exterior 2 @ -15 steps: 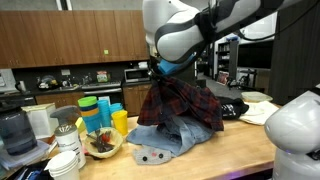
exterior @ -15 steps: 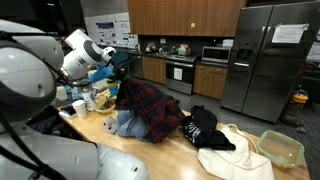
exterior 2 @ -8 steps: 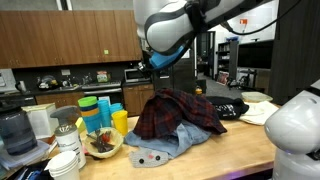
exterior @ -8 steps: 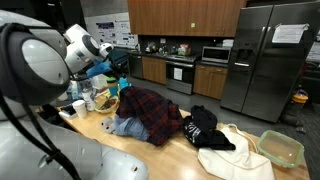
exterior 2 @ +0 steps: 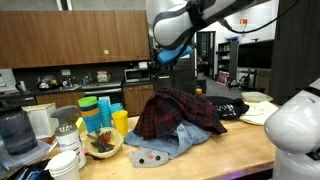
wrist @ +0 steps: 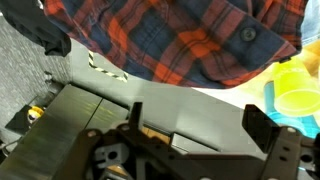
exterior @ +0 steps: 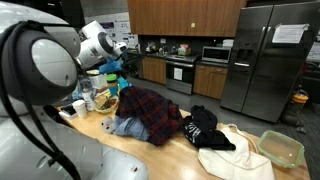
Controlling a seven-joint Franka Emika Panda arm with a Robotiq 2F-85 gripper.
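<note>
A red and dark plaid shirt (exterior: 150, 108) (exterior 2: 180, 110) lies heaped on the wooden counter (exterior 2: 232, 150), on top of a grey-blue garment (exterior 2: 155, 148) (exterior: 123, 126). My gripper (exterior 2: 165, 58) (exterior: 121, 63) hangs in the air above the pile's edge, apart from the cloth. In the wrist view the gripper (wrist: 197, 115) is open, its dark fingers (wrist: 260, 122) spread wide with nothing between them. The plaid shirt (wrist: 190, 40) fills the top of that view, beyond the fingertips.
A black garment (exterior: 203, 128) and a white cloth (exterior: 238, 155) lie further along the counter, by a green container (exterior: 282, 148). Yellow and teal cups (exterior 2: 120, 122), a bowl (exterior 2: 100, 145), stacked white cups and a blender (exterior 2: 14, 130) crowd one end.
The jaws have opened and let go of the plaid shirt, which dropped from hanging into a heap on the pile. The gripper has lifted slightly away from it.
</note>
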